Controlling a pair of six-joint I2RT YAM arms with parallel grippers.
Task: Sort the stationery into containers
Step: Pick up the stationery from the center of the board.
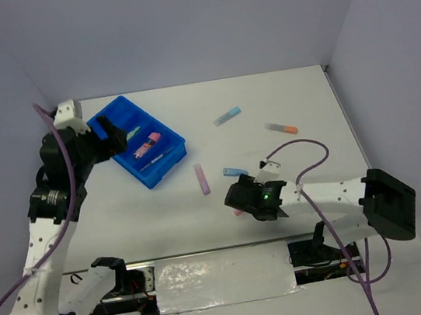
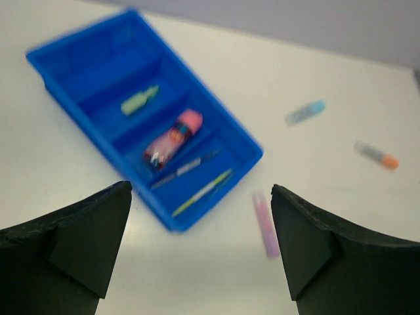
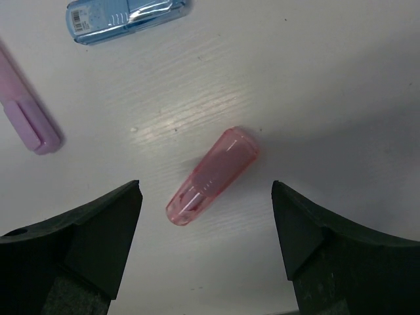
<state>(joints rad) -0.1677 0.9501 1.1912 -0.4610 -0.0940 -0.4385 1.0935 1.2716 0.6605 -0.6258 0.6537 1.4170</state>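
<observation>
The blue tray (image 1: 163, 125) stands at the back left. In the left wrist view the tray (image 2: 197, 82) holds a green stick (image 2: 139, 100), a pink-capped bottle (image 2: 172, 139), a dark pen (image 2: 185, 168) and a yellow pencil (image 2: 202, 191). My left gripper (image 1: 117, 135) (image 2: 201, 189) hangs open and empty high up at the tray's left side. Low over the table, my right gripper (image 1: 236, 201) (image 3: 206, 187) is open, with a clear pink piece (image 3: 213, 176) lying loose between its fingers. A purple stick (image 1: 201, 179) (image 3: 29, 115) and a blue piece (image 1: 234, 172) (image 3: 128, 14) lie just beyond it.
A light blue stick (image 1: 227, 116) (image 2: 305, 112) and a grey stick with an orange tip (image 1: 281, 127) (image 2: 377, 155) lie on the white table further back. Purple cables loop over both arms. Walls close in the table at the back and the right.
</observation>
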